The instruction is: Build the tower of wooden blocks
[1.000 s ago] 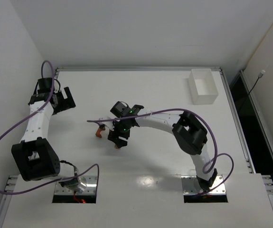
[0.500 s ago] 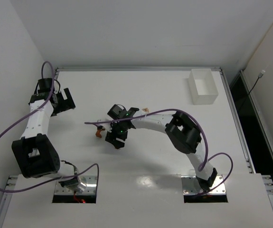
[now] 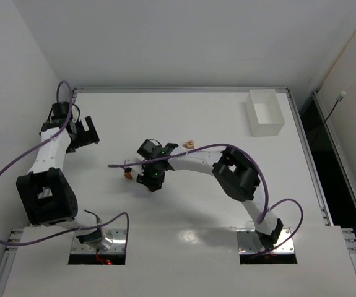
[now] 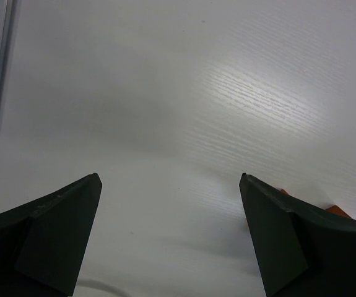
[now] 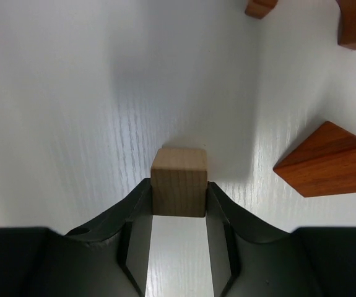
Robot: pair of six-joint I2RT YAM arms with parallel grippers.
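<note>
The right fingers (image 5: 134,201) pinch the tan cube (image 5: 179,176) between their tips, the wedge (image 5: 326,162) lying to their right; left fingers (image 4: 60,229) spread.

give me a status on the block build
Left gripper open, empty. Right gripper shut on pale cube. Reddish wedge beside it, not touching.

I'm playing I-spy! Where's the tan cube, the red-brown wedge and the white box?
tan cube (image 5: 179,181): right wrist view, its front face.
red-brown wedge (image 5: 326,162): right wrist view, its big flat face.
white box (image 3: 268,130): top view, its near wall.
</note>
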